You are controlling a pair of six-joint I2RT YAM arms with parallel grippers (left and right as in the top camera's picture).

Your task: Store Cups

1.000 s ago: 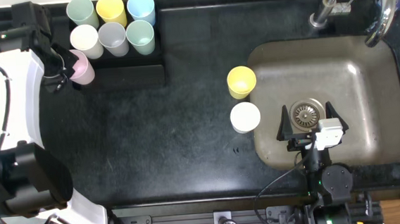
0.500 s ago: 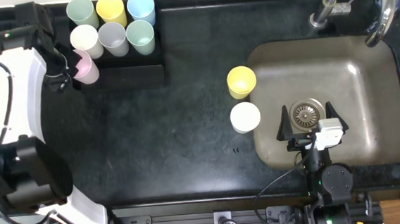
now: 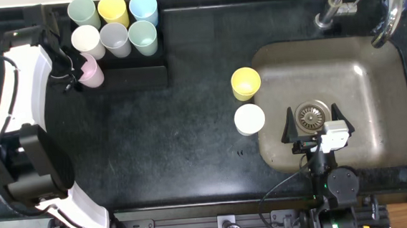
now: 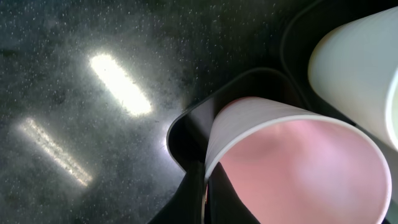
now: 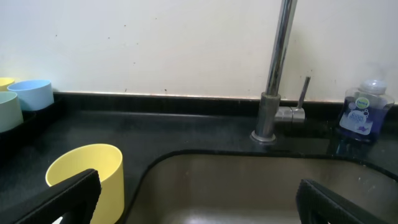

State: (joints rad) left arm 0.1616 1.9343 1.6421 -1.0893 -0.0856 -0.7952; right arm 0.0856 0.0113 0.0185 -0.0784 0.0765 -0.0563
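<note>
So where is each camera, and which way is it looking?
Top view: fixed above the counter, looking straight down at the rack, sink and cups; both arms show.
Left wrist view: on the left arm's wrist, looking down past the left jaws, shut on the pink cup, at a rack slot.
Right wrist view: on the right arm's wrist, low by the sink, looking level toward the tap and back wall; the open right jaws show.
Shared: the yellow cup shows in the top and right wrist views.
</note>
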